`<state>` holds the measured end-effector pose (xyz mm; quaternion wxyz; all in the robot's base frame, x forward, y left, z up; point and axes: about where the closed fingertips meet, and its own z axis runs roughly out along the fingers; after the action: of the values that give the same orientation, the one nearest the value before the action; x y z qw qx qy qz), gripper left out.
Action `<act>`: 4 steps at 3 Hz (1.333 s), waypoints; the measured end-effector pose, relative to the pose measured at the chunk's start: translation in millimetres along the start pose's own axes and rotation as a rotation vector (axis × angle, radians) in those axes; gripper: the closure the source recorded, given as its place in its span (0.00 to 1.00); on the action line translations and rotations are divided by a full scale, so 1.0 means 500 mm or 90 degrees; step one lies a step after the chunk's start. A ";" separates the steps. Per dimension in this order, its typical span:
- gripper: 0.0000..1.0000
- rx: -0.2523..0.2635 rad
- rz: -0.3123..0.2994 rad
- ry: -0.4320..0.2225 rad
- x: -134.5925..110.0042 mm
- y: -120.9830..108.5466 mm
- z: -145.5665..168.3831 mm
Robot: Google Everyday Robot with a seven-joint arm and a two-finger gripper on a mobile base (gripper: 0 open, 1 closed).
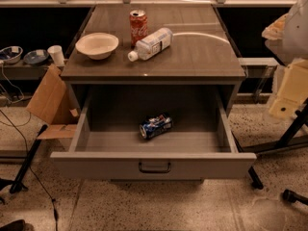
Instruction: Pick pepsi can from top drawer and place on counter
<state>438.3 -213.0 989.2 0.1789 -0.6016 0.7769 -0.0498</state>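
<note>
The pepsi can [155,126] lies on its side on the floor of the open top drawer [154,165], near the middle, silver top facing front-left. The drawer is pulled fully out, its dark handle [154,167] at the front centre. The counter [154,57] sits above and behind it. My gripper [288,97] shows as a cream-coloured part at the right edge of the view, to the right of the cabinet and well apart from the can.
On the counter stand a red Coca-Cola can [138,27], a clear plastic bottle [151,44] lying on its side, and a white bowl [97,44]. A cardboard box [50,102] leans left of the cabinet. Black stand legs [26,162] and cables cross the floor.
</note>
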 end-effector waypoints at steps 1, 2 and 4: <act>0.00 0.000 0.000 0.000 0.000 0.000 0.000; 0.00 0.005 -0.039 -0.014 -0.017 0.006 0.010; 0.00 -0.046 -0.194 -0.042 -0.125 0.021 0.188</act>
<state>473.9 -137.9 912.2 0.1734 -0.7199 0.6714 -0.0286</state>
